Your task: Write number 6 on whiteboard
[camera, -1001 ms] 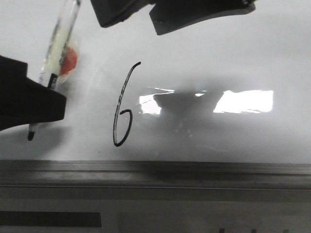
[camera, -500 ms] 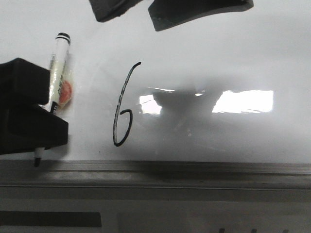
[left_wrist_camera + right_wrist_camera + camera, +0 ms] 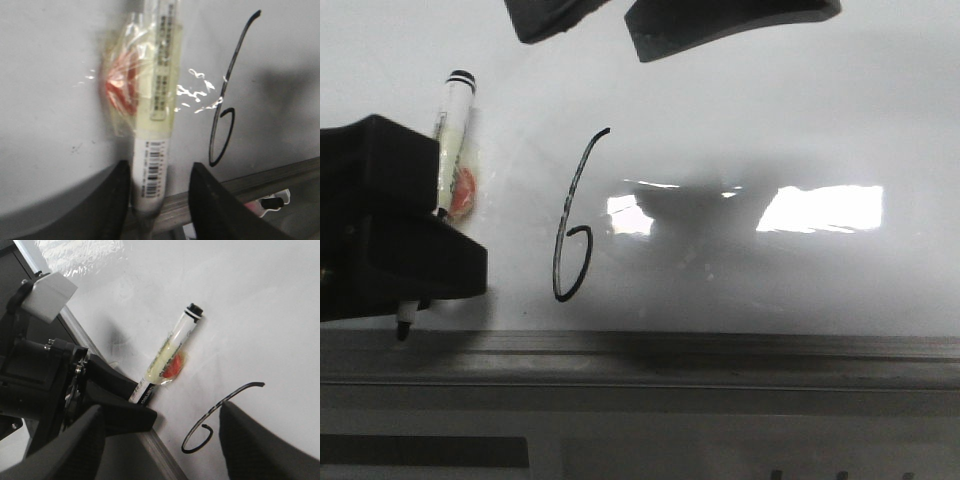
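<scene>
One black number 6 [image 3: 572,222] stood drawn on the whiteboard [image 3: 770,110], a slanted digit with a long upper stroke and a narrow loop, just above the grey rail [image 3: 720,355] along the board's near edge. At about nine o'clock from the digit, the left gripper [image 3: 415,285] held its fingers open around a marker [image 3: 453,140] low on its barrel; its black body hid the middle of the pen, so only the capped upper end and the dark tip poking out below could be seen from the front. From the left wrist the marker [image 3: 155,100] ran between the two dark fingers [image 3: 215,210], wrapped in crinkled clear film with a red blur behind it that I could not read. The tip seemed to hang near the rail, though whether it touched I could not tell. Toward twelve o'clock, the right gripper [image 3: 620,25] was cut off by the frame's top edge, its two dark fingers spread apart with nothing between them. Bright glare [image 3: 820,208] lay at three o'clock from the digit.
</scene>
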You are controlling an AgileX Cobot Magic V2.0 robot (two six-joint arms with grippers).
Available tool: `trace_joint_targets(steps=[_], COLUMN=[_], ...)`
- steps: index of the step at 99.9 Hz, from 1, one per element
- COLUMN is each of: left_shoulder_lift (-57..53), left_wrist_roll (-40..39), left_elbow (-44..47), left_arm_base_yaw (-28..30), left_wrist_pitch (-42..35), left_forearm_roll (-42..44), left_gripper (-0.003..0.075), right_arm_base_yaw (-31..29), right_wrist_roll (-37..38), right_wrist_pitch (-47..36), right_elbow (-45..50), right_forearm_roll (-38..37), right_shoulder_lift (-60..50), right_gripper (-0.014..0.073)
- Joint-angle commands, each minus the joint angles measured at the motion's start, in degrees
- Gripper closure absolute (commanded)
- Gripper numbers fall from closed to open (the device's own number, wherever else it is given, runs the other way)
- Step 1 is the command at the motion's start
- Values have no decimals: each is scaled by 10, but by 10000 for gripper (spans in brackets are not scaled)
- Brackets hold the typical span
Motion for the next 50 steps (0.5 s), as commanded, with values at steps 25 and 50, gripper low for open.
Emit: trace_joint_targets(steps=[25, 50], left_shoulder_lift=[-26, -117], left_wrist_roll=[-5, 74], left_elbow=[-15, -15], left_arm_base_yaw=[1, 1], left_wrist_pitch=[-23, -54], left_forearm_roll=[8, 8], left_gripper=[279, 285], right_arm_base_yaw=[-4, -4], right_wrist_roll=[-6, -6], right_wrist_pitch=[-38, -38], right_elbow=[-18, -18], right_forearm_roll=[22, 20], right_shoulder_lift=[-13, -14], right_gripper=[157, 303])
